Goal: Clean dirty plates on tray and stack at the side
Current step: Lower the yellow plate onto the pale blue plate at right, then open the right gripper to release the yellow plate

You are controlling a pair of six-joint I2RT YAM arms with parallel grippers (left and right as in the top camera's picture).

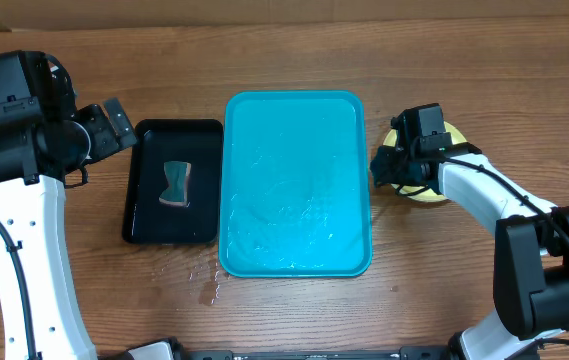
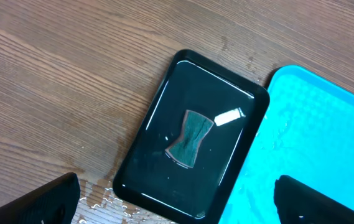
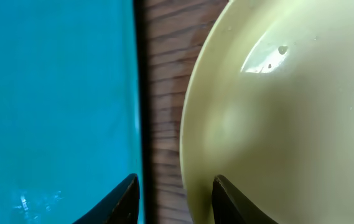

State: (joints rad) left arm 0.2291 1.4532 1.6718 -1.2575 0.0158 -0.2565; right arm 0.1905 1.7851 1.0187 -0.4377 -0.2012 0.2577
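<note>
Straddling the rim of a pale yellow plate [image 3: 276,124], the right jaws stand parted, released and gripping nothing; the cyan tray [image 3: 52,93] lies just beside them. The left jaws — spread wide — hover above the black tray [image 2: 158,124].

1. The tray [image 1: 294,150] is bright cyan and plain, with pale wet glints.
2. The black tray [image 1: 144,200] is glossy black.
3. The sponge [image 1: 176,185] is dark teal-green.
4. The plate [image 3: 276,124] is pale yellow-green and plain, with a white highlight.
5. The desk [image 1: 284,50] is brown with a wood grain.
6. The arms [image 1: 24,240] have white links and black joints.
</note>
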